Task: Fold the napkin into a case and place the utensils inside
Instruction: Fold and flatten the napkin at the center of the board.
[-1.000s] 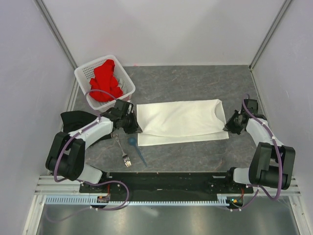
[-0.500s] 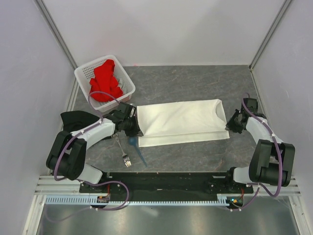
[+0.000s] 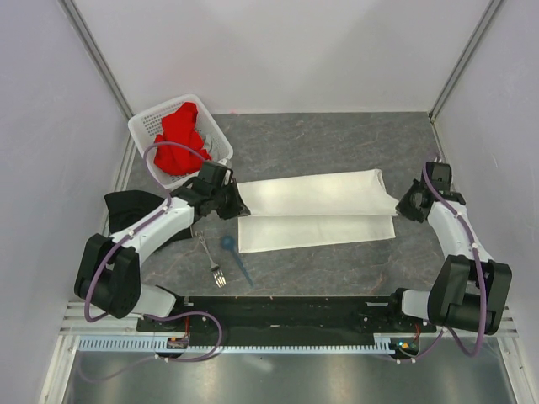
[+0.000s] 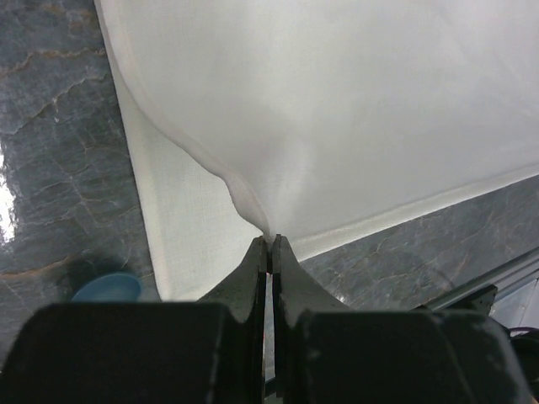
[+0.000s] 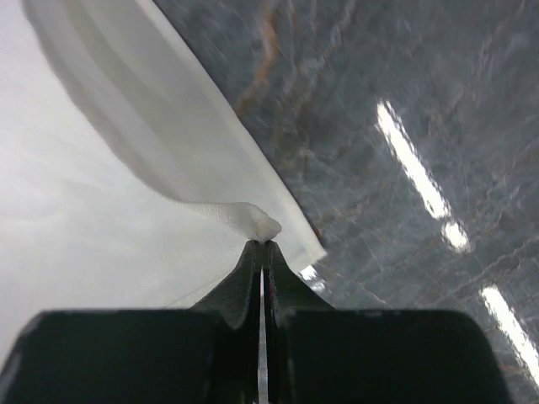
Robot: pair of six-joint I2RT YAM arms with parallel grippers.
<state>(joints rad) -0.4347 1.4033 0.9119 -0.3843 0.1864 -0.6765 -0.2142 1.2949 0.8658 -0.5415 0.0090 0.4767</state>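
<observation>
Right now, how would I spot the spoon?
Find the white napkin on the grey table. Off its near left corner lie two utensils. The spoon is the blue one, right of the silver fork.

No text, label, brand, number or sign can be read on the napkin [image 3: 316, 210], the basket [image 3: 143, 130] or the table [image 3: 337, 143].

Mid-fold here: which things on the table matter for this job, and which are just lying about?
Job: napkin.
Lying about: fork, blue spoon, white basket, red cloth in it, black cloth.
</observation>
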